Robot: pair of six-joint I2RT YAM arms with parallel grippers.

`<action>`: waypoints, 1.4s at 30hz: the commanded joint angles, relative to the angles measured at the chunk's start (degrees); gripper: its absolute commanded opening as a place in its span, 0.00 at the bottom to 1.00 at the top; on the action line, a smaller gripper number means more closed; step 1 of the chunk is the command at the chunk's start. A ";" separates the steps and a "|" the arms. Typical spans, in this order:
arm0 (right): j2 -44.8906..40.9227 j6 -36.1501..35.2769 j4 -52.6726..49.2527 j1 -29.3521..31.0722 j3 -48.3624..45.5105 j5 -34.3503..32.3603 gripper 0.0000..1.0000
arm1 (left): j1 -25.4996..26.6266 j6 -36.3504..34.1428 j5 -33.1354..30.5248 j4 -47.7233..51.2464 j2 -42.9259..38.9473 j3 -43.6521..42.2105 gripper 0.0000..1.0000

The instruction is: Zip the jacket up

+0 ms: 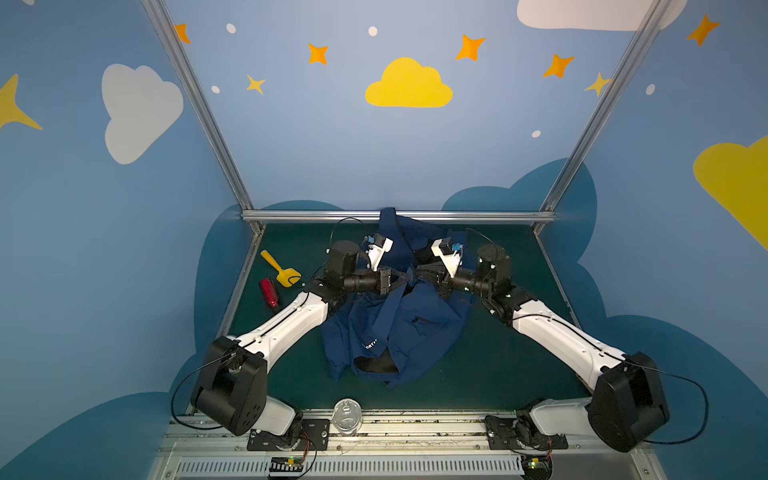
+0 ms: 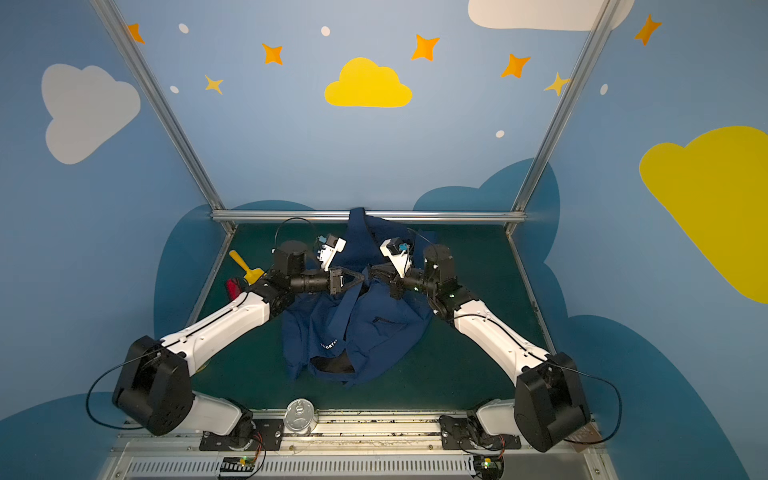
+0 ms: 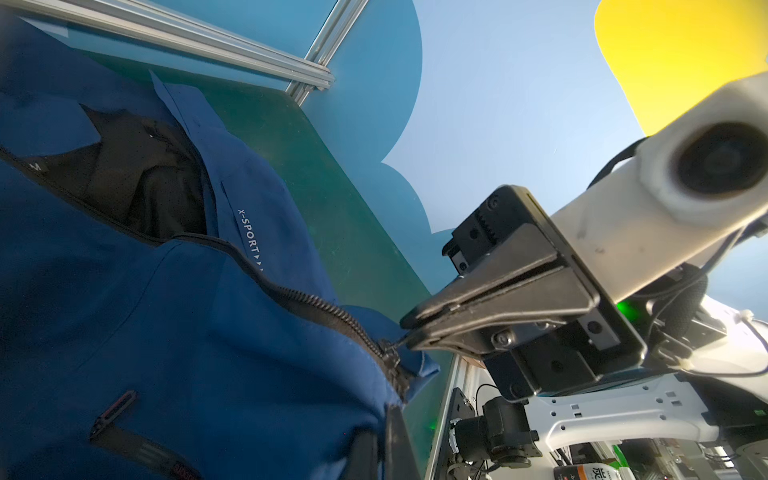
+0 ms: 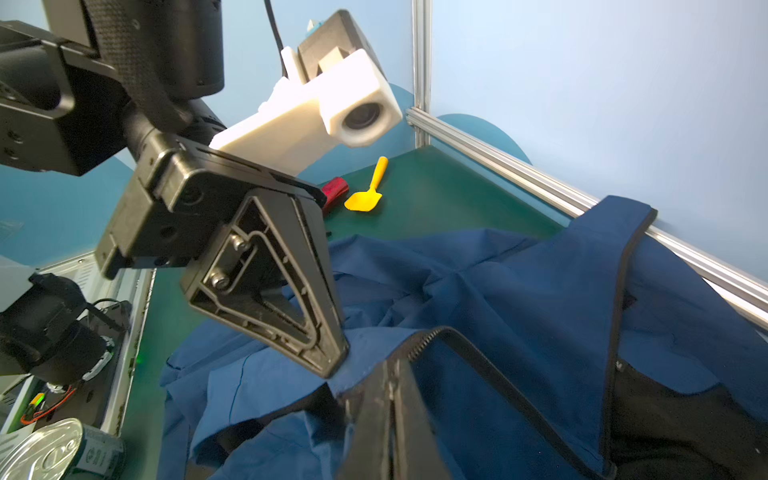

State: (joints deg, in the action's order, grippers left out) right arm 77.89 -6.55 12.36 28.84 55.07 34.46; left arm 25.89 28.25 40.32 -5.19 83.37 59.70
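One large navy-blue jacket (image 1: 399, 328) of soft woven cloth, black-lined, lies rumpled at the centre of the green mat (image 1: 498, 365). Its far flap is draped over the aluminium rail (image 1: 316, 215) at 12 o'clock and its collar points toward 6 o'clock.

Finding: task part done. The dark metal slider (image 3: 390, 353) sits about midway along the coarse-toothed black zip (image 3: 324, 309). The collar end gapes on the lining, so I judge the upper run has yet to be closed. Whether the teeth nearest the slider are meshed or only lying together cannot be settled.

The right gripper (image 3: 408, 331), jaws pressed together, pinches the slider's thin pull tab. The left gripper (image 4: 337, 368), wedge-shaped ribbed black plastic, is likewise closed, nipping a fold of cloth just beside the slider.

The cloth is limp and creases readily. White "X-SPORT" lettering (image 3: 249, 237) is printed flat on it.

Outward, a yellow plastic scoop (image 1: 281, 270) and a glossy red cylinder (image 1: 269, 294) lie at 9 o'clock, apart from the jacket. A shiny round tin can (image 1: 347, 415) with a ring-pull lid stands at 6 o'clock, at the near edge.
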 commanded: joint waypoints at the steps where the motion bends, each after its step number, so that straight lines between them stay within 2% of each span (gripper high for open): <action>1: 0.94 -1.91 3.04 -2.31 2.24 -6.02 0.00 | -0.66 -4.93 3.16 12.83 -2.40 2.15 0.03; 4: 1.54 -3.04 2.85 -2.53 2.88 -7.03 0.00 | -0.75 -6.41 3.05 17.37 -3.88 2.53 0.03; 7: 2.36 -2.56 2.69 -3.01 4.41 -5.10 0.00 | -0.70 -6.77 2.90 17.36 -6.16 1.23 0.03; 8: 2.71 -1.79 2.95 -3.15 4.80 -3.51 0.00 | -0.75 -6.92 2.68 17.77 -6.67 1.10 0.03; 12: 4.70 2.75 2.49 -3.82 7.55 11.05 0.00 | -1.20 -7.05 2.33 18.38 -8.35 0.66 0.03; 14: 5.58 5.08 0.94 -3.09 8.72 14.44 0.00 | -1.54 -6.14 3.18 16.93 -8.58 0.15 0.03; 18: 4.94 3.22 -0.59 -0.25 6.37 14.59 0.00 | -1.54 -4.78 6.33 14.07 -8.84 -0.59 0.03; 21: 4.34 0.42 -4.55 1.37 6.11 13.62 0.00 | -1.46 -9.81 4.79 21.04 -8.75 1.59 0.03; 25: 3.94 -3.75 -10.83 3.84 6.81 9.89 0.00 | -1.37 -18.34 -1.55 34.66 -8.41 5.06 0.03; 31: 6.18 2.53 -3.82 6.10 4.15 8.33 0.00 | -0.67 -24.75 -5.84 44.87 -8.49 5.37 0.03; 33: 8.12 6.90 -0.13 7.12 3.58 2.19 0.00 | -0.14 -26.78 -8.75 48.23 -8.37 4.67 0.03; 35: 10.74 9.12 -0.99 7.90 5.58 -1.96 0.00 | 0.09 -27.91 -11.00 49.83 -8.32 3.17 0.03; 40: 12.04 2.90 -4.52 12.33 8.15 -21.00 0.00 | 0.14 -27.84 -11.84 50.38 -9.07 0.33 0.03; 42: 11.11 0.57 -4.61 12.81 7.65 -22.60 0.00 | 0.19 -27.81 -11.89 50.04 -9.72 -0.25 0.03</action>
State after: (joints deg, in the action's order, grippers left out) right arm 90.17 -2.17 6.17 43.31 60.07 28.40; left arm 25.50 2.37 26.79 36.67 75.70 60.84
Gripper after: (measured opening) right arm 0.048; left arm 0.050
